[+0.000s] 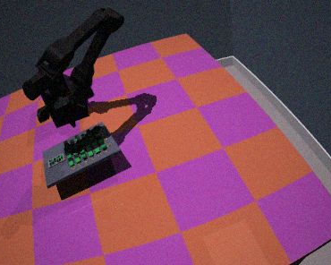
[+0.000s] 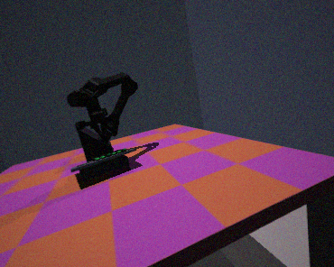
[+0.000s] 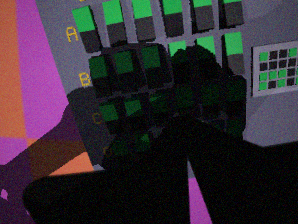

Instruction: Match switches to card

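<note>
the grey switch panel [image 1: 80, 158] lies on the orange-and-purple checkered table [image 1: 222, 148], right in front of the black arm [image 1: 72, 67]. the gripper [image 3: 187, 165] hangs above the panel's near side with its jaws pressed together and nothing between them; in the wrist view the dark fingers fill the lower part of the picture and throw a shadow over the nearer switch rows. the rocker switches [image 3: 112, 20] stand in rows on the panel, with yellow row letters [image 3: 72, 34] at the panel's left edge; a and b are readable, the lower ones are lost in shadow. the farthest row visible shows green halves over dark grey halves, well lit. the small card [image 3: 276, 67] sits on the panel beside the grid's right end, a grid of green and dark squares, too small to read square by square. in the top view the card [image 1: 56, 160] shows at the panel's left end, and the arm's shadow [image 1: 137, 109] stretches from the panel across the table.
</note>
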